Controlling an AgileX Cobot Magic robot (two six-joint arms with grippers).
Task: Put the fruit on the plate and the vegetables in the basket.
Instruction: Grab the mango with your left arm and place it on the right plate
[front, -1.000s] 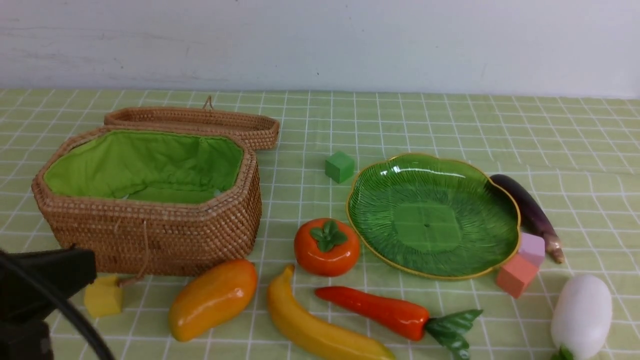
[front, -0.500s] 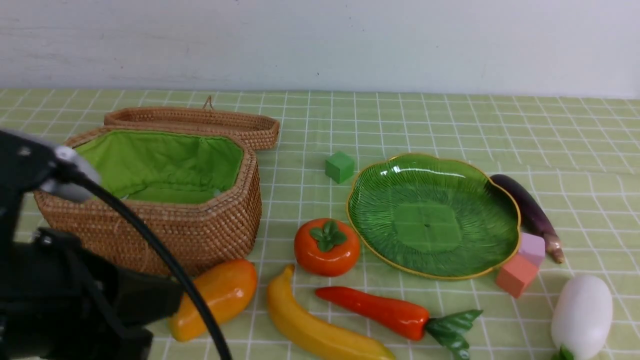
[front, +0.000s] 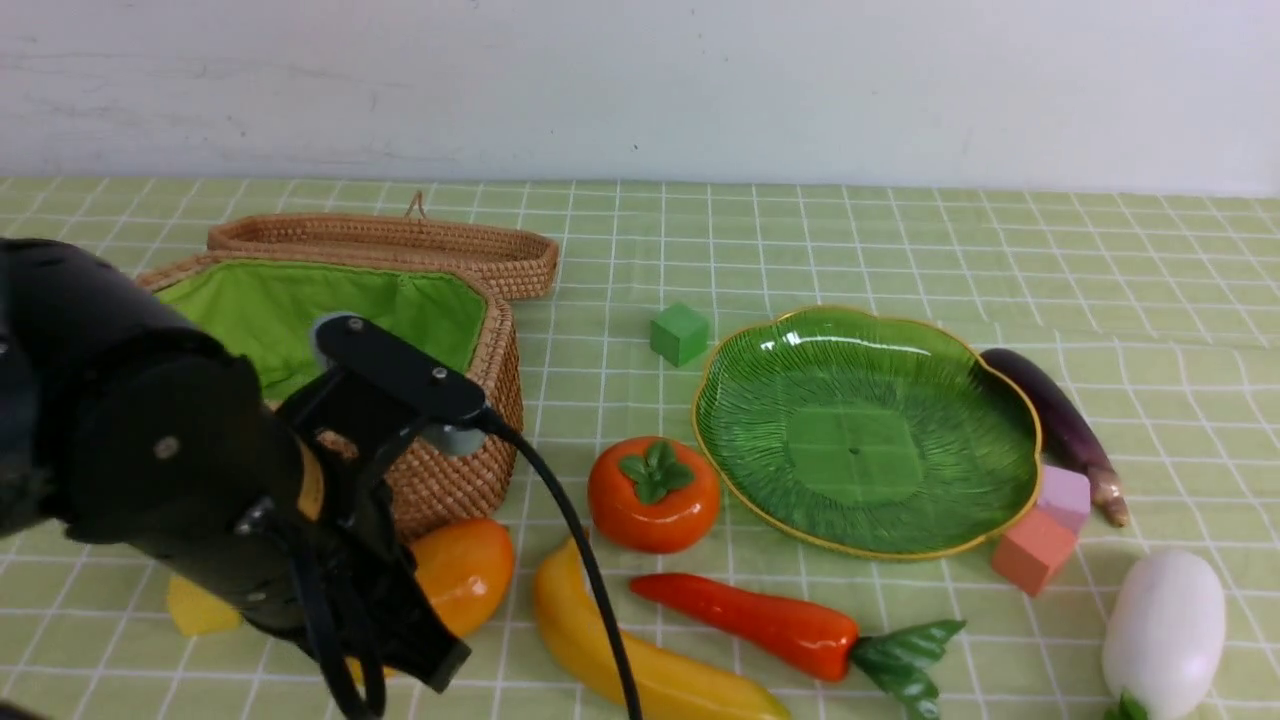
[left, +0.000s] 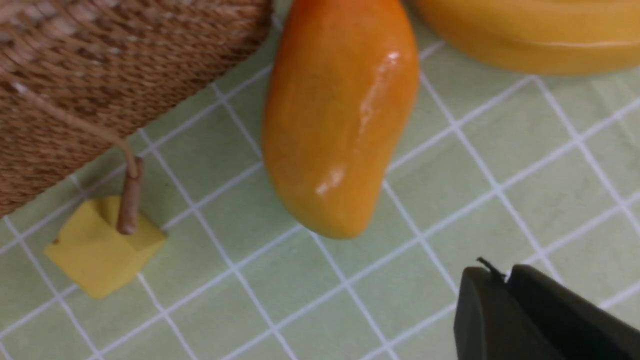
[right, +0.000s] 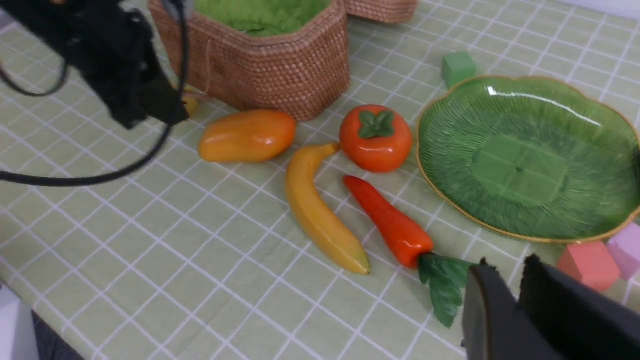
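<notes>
Basket (front: 450, 480) is standing at left, the mango (front: 465, 570) lying just before it on the surface (front: 900, 230). Left end effector (left: 504, 274), jaws nearly together and empty, is hovering near the mango's end; it is likely needing wider jaws closing across the mid-body, clear of wicker and banana (front: 562, 612). Plate (front: 865, 440) is waiting rightward, bare; right end effector (right: 510, 280) is hanging narrow, empty.

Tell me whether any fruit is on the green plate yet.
No, the plate is bare; the persimmon, banana and mango all lie on the tablecloth outside it.
</notes>
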